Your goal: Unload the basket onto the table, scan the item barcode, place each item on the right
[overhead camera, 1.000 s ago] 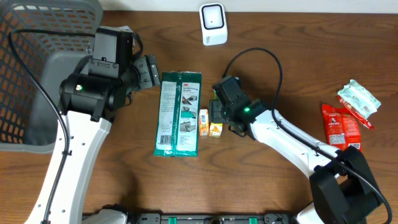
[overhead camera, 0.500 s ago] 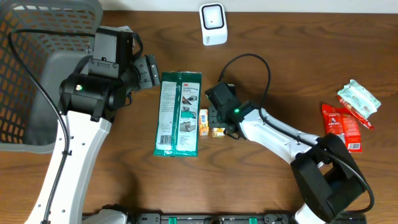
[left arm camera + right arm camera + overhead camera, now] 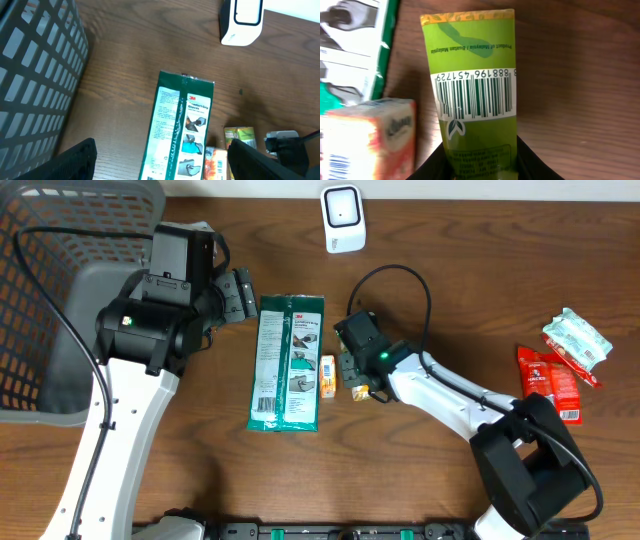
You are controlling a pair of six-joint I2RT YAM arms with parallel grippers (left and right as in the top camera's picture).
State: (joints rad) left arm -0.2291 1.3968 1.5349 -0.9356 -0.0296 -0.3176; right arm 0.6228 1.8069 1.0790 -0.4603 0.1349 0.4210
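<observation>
Bare table [image 3: 450, 270] between scanner [image 3: 343, 218] and green pack [image 3: 287, 362], passable. Orange box [image 3: 327, 376] just beside carton [image 3: 470, 90], pack next to that, tight. Basket [image 3: 60, 240] walls off far side.

We count: one grey basket [image 3: 60, 300], one white scanner [image 3: 342, 218], one green 3M pack [image 3: 287, 360], one small orange box [image 3: 327, 376], one green carton [image 3: 472, 85] with a barcode, two red sachets [image 3: 537, 385], one pale-green wrapped pack [image 3: 576, 338]. Plus two robot arms [image 3: 120, 410].

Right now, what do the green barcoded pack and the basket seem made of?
The green pack looks like printed laminate or coated card: faint sheen, flat crimped top edge. The basket looks like moulded plastic, dark grey and matte: uniform square lattice walls.
</observation>
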